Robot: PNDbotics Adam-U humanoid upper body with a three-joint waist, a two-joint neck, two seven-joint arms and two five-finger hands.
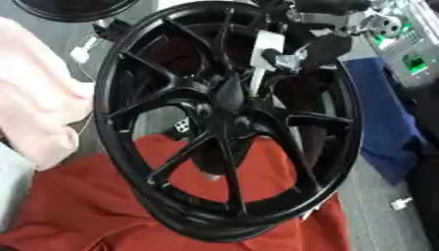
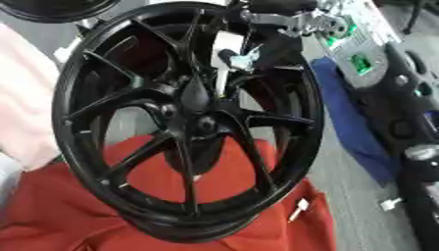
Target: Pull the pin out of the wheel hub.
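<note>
A black multi-spoke wheel hub [image 1: 225, 122] stands upright and tilted on a red cloth [image 1: 85, 206]. A thin white pin [image 1: 256, 82] points down toward the hub's centre, just right of the middle boss. My right hand [image 1: 319, 49], black with silver parts, comes in from the upper right over the rim. Its fingertips [image 1: 283, 60] are curled at the pin's upper end, next to a white tag [image 1: 267, 43]. The hand is in front of the spokes. My left hand shows in neither view.
Pale pink fabric [image 1: 34, 98] fills the left side. Another black wheel [image 1: 77, 10] lies at the top left. A blue cloth [image 1: 386, 122] and a grey unit with green lights [image 1: 411, 59] are on the right. A small white piece [image 2: 298, 210] lies by the rim.
</note>
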